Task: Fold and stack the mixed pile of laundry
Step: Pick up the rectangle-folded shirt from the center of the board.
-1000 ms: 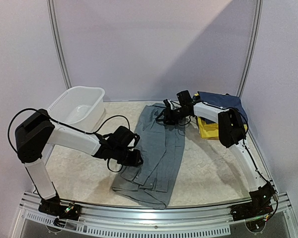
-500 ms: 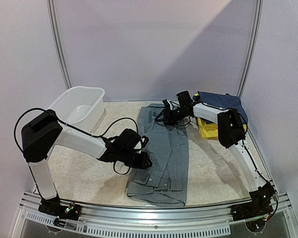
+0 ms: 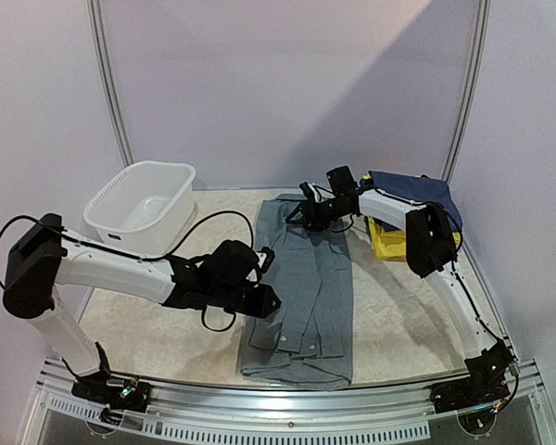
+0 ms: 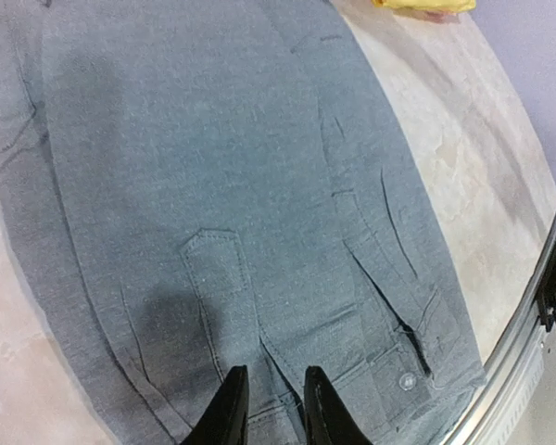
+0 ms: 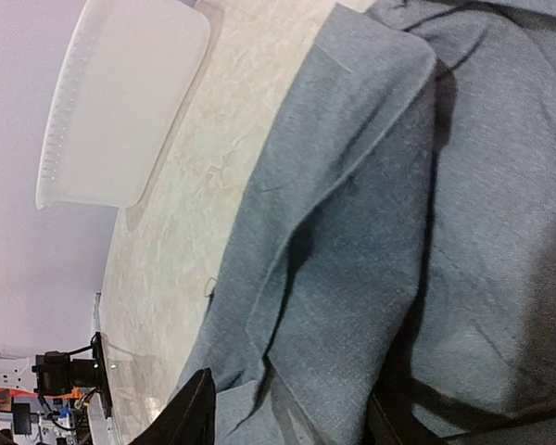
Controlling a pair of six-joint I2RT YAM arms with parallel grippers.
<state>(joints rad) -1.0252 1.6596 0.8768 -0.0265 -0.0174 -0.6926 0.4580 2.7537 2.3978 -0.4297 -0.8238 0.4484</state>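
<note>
By the rail, the left gripper (image 4: pixel 269 385) hovers above the near left edge of the grey shirt (image 3: pixel 306 278). Its near end has swung right since a second ago, and it now lies straight at mid-frame. Bare table (image 3: pixel 403 315) flanks it. Farther up, the right gripper (image 5: pixel 292 403) is spread over its far end, beside the yellow garment (image 3: pixel 385 244) and navy garment (image 3: pixel 417 190) at upper right.

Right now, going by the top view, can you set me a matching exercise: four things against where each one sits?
Things:
1 grey shirt
2 white basin
3 yellow garment
4 navy garment

Places:
A far left
B far right, topmost
C centre, laid out long
D far right, beneath the navy one

Pairs: 1-C, 2-A, 3-D, 4-B
</note>
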